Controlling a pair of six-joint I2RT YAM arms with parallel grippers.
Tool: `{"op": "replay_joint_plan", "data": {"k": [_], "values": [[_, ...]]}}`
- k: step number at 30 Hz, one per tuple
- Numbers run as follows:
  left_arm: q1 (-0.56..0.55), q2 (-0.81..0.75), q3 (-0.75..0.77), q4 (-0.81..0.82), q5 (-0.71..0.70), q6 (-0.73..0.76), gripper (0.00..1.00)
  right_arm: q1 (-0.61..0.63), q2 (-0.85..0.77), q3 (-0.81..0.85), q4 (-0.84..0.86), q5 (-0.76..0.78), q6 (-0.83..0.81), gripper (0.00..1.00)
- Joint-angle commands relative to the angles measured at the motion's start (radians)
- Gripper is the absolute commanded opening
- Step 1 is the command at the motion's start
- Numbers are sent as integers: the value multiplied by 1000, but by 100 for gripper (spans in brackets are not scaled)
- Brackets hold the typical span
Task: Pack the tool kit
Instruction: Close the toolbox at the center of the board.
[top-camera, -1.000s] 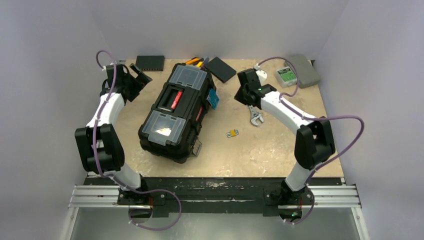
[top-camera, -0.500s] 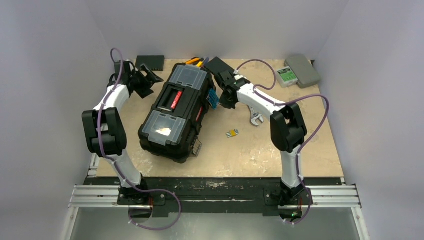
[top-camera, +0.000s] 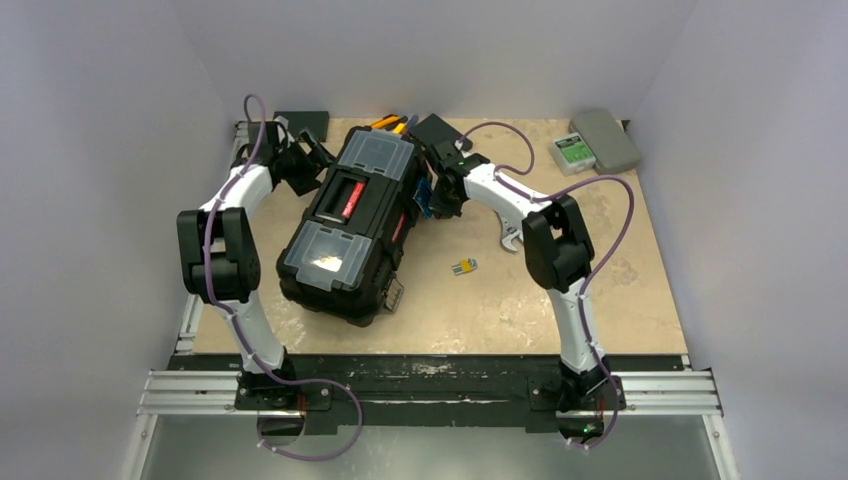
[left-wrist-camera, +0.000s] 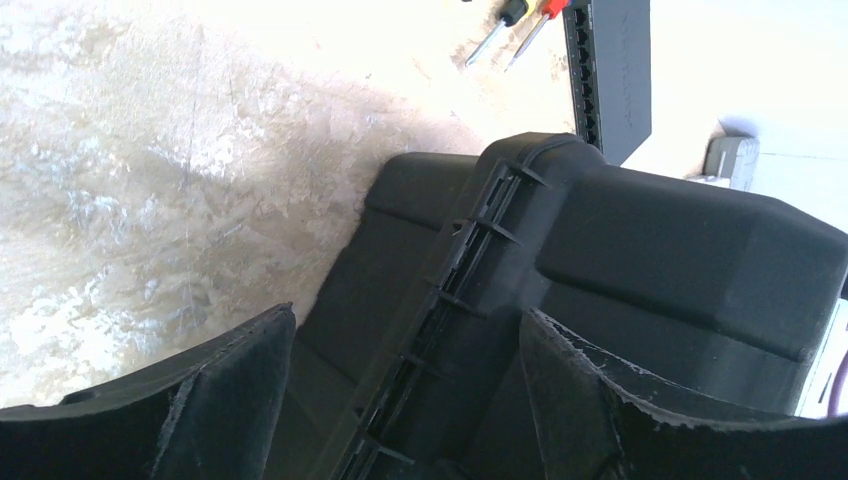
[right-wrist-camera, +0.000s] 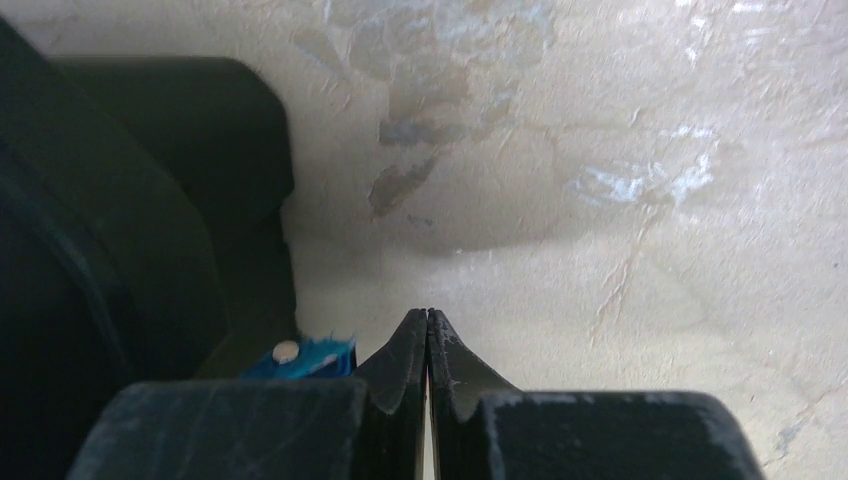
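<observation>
The large black toolbox lies slantwise mid-table, its clear lids and red-marked handle facing up. My left gripper is open at its far left side. In the left wrist view the open gripper straddles the toolbox's ribbed rim, and I cannot tell if it touches. My right gripper is shut and empty by the toolbox's right side, beside a blue tag. In the right wrist view its tips hang over bare table, with the tag and toolbox to the left. A wrench lies to the right. Red and yellow handled tools lie behind the toolbox.
A flat black box lies behind the toolbox's far right corner and also shows in the left wrist view, next to two screwdrivers. Another black box is at the back left. A grey case with a green-labelled device is at the back right. A small yellow item lies mid-table.
Both arms have swung in toward the toolbox. The left gripper came from the back left to its far left side. The right gripper came down and closer to its right side.
</observation>
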Motion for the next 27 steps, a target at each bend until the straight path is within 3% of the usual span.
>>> {"op": "replay_joint_plan", "data": {"k": [1,9,27], "values": [[-55,26,43,-50,56,62,80,3,42,107,71,-108,-25,0],[-72,52,15,-76,113,131,80,11,73,130,114,-143,-37,0],[-135,36,-132,5,169,131,80,36,112,114,290,-231,-7,0]]}}
